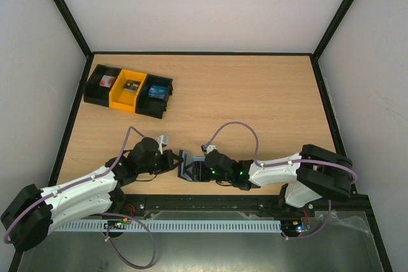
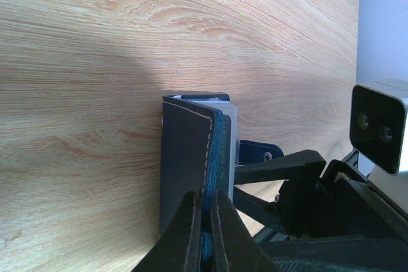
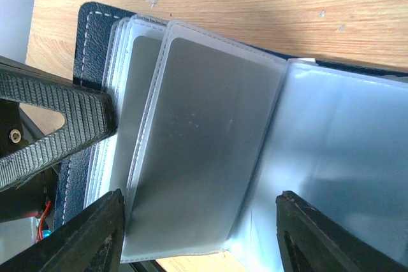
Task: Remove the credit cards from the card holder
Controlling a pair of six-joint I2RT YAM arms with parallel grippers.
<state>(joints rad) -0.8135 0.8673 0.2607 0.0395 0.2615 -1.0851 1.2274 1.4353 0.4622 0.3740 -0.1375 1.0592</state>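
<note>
The dark blue card holder (image 1: 189,167) lies open near the table's front edge, between my two grippers. My left gripper (image 2: 205,214) is shut on the blue edge of its dark cover (image 2: 185,157); the closing tab (image 2: 258,151) sticks out beyond. In the right wrist view its clear plastic sleeves (image 3: 197,151) fan out over the dark blue cover (image 3: 92,36). My right gripper (image 3: 201,234) is part open, its fingers either side of the front sleeve and holding nothing. The sleeves look grey; I cannot tell whether cards are inside. No loose card shows.
A row of black and yellow bins (image 1: 127,90) with small items stands at the back left. The black frame rail (image 1: 255,202) runs along the front edge just in front of the card holder. Walls close in the table on three sides.
</note>
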